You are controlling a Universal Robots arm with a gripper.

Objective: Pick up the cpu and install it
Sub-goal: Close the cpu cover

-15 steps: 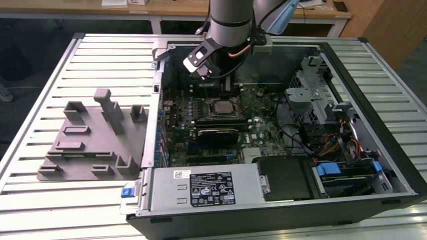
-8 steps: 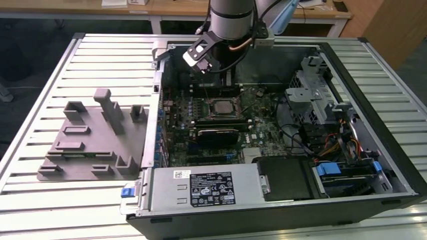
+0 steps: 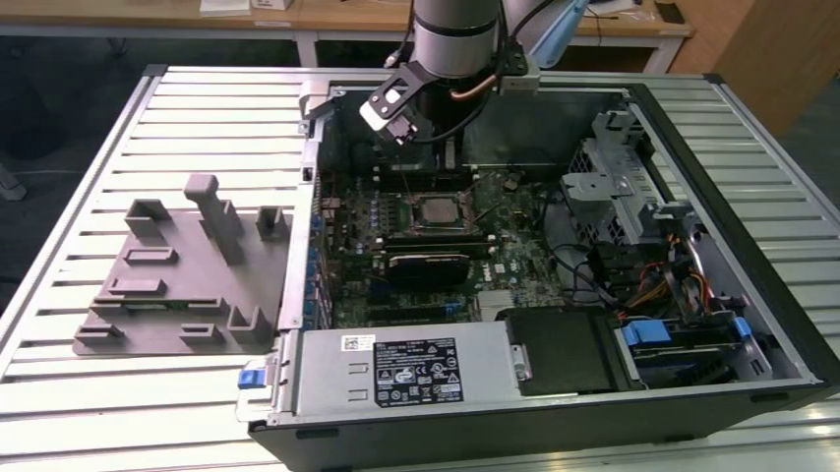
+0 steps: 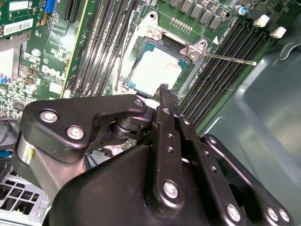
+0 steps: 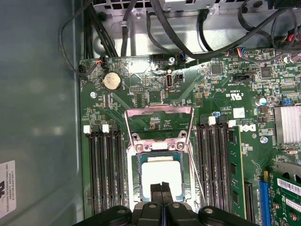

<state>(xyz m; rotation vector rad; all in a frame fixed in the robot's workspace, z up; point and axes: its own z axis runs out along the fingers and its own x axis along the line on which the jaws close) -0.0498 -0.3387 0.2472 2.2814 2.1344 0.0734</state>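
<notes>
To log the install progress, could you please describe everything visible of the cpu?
The cpu is a flat square chip with a pale, shiny metal top, lying level in its socket on the green board. The clamp frame is flipped open beside it. The shut fingers overlap one edge; contact cannot be told.

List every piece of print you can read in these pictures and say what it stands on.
The white "DELL" logo on the green board, second wrist view, reads clearly enough to quote.
Black label on the power supply, exterior view: too small.
White sticker beside it: blurred.
White label on the case wall, first wrist view: too small.
Barcode sticker on the green card, second wrist view: blurred.
</notes>
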